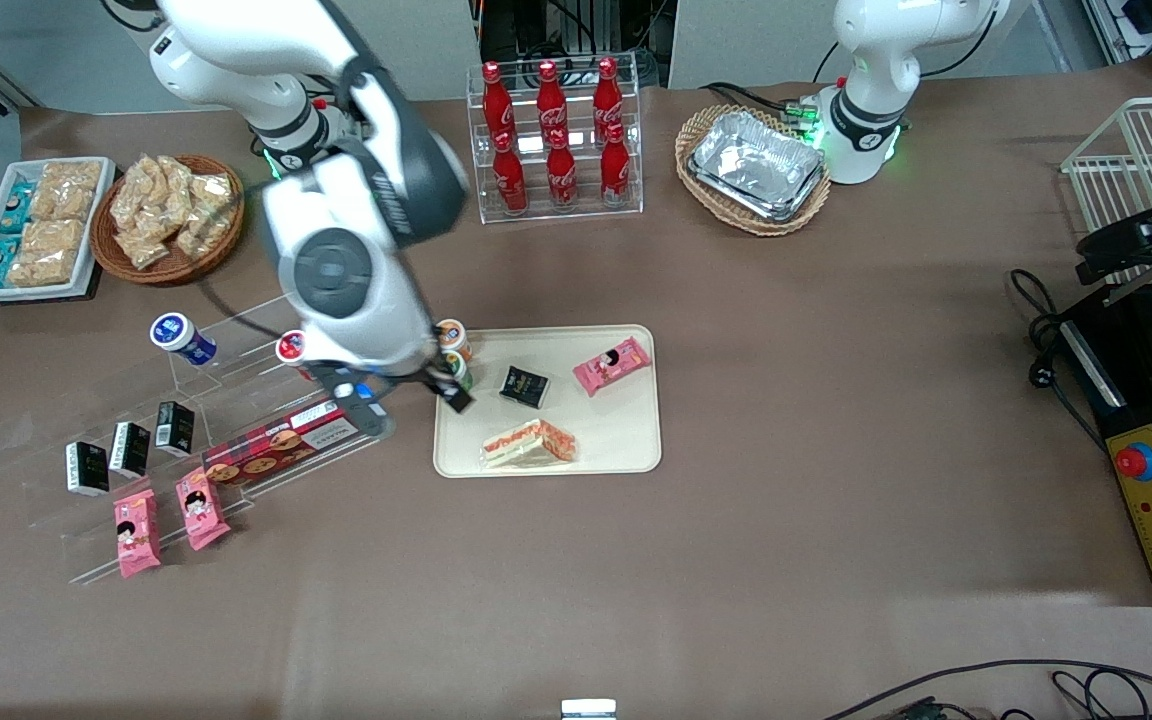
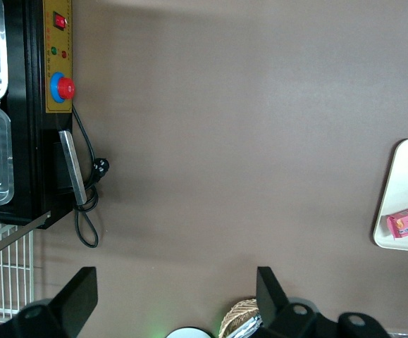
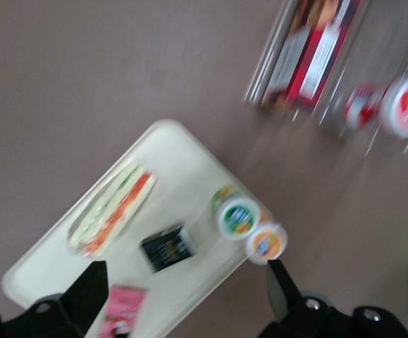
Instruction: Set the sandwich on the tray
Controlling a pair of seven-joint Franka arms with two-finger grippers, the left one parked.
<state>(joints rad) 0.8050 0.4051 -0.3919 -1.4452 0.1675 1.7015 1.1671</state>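
The sandwich (image 1: 528, 443) is a clear-wrapped wedge with an orange-red stripe. It lies flat on the cream-beige tray (image 1: 626, 440), in the part nearest the front camera. The right wrist view shows the sandwich (image 3: 112, 209) on the tray (image 3: 182, 176) too. My right gripper (image 1: 406, 390) hangs above the tray's edge toward the working arm's end, beside two small cups (image 1: 453, 345). In the right wrist view the gripper (image 3: 186, 292) is wide open, with nothing between its fingers. The tray's corner (image 2: 406, 184) also shows in the left wrist view.
On the tray lie a black packet (image 1: 523, 386) and a pink snack packet (image 1: 613, 365). A clear acrylic rack (image 1: 136, 440) with packets and a red box (image 1: 276, 452) stands toward the working arm's end. A cola bottle rack (image 1: 554, 140), baskets and foil trays (image 1: 756, 165) stand farther back.
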